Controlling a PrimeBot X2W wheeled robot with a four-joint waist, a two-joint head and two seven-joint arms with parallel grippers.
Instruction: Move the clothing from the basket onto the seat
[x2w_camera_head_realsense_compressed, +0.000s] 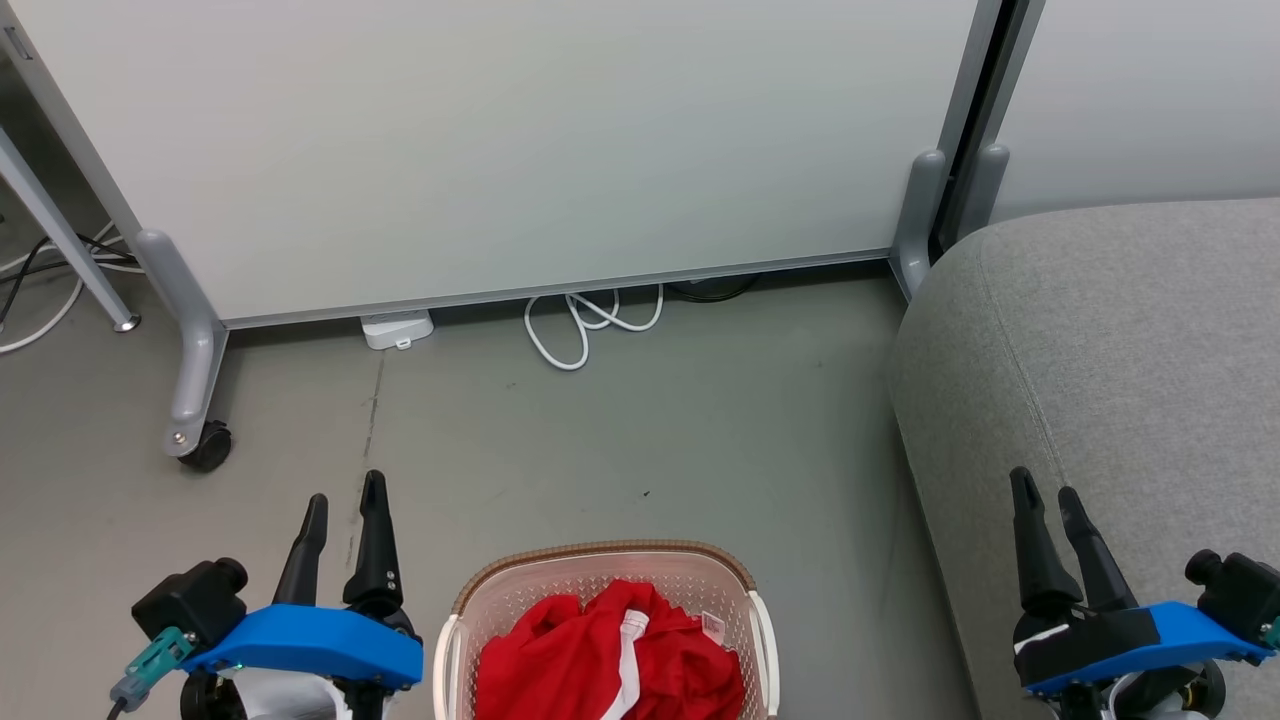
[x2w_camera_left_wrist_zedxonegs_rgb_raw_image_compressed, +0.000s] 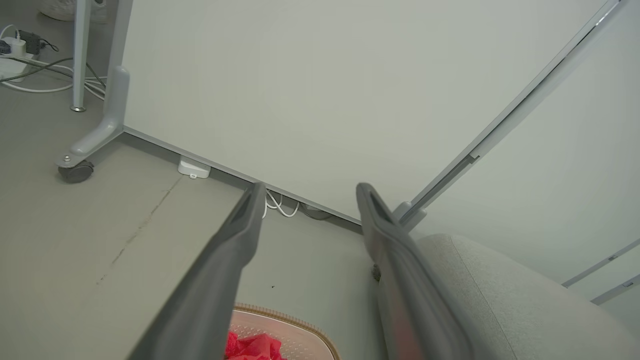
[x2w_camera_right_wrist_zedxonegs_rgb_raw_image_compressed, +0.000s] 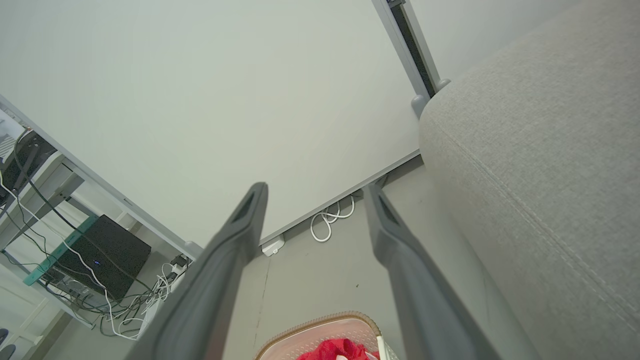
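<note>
The red clothing (x2w_camera_head_realsense_compressed: 610, 655) with white trim lies bunched inside the cream basket (x2w_camera_head_realsense_compressed: 600, 557), which stands on the floor at the bottom centre of the head view. The light grey seat (x2w_camera_head_realsense_compressed: 1120, 350) rises to the basket's right. My left gripper (x2w_camera_head_realsense_compressed: 345, 495) hovers open to the left of the basket, nothing between its fingers. Above the seat's front edge my right gripper (x2w_camera_head_realsense_compressed: 1045, 490) is open and empty too. The left wrist view catches the basket rim (x2w_camera_left_wrist_zedxonegs_rgb_raw_image_compressed: 290, 317), some red clothing (x2w_camera_left_wrist_zedxonegs_rgb_raw_image_compressed: 252, 346) and the seat (x2w_camera_left_wrist_zedxonegs_rgb_raw_image_compressed: 500, 295). The right wrist view takes in the basket (x2w_camera_right_wrist_zedxonegs_rgb_raw_image_compressed: 320, 325) and the seat (x2w_camera_right_wrist_zedxonegs_rgb_raw_image_compressed: 540, 175).
A white partition panel (x2w_camera_head_realsense_compressed: 500, 150) on grey castor feet (x2w_camera_head_realsense_compressed: 205, 445) closes off the back. A white cable loop (x2w_camera_head_realsense_compressed: 590, 320) and a small white box (x2w_camera_head_realsense_compressed: 397, 328) lie at its base. A desk leg (x2w_camera_head_realsense_compressed: 60, 240) and cables stand far left. Grey floor lies between panel and basket.
</note>
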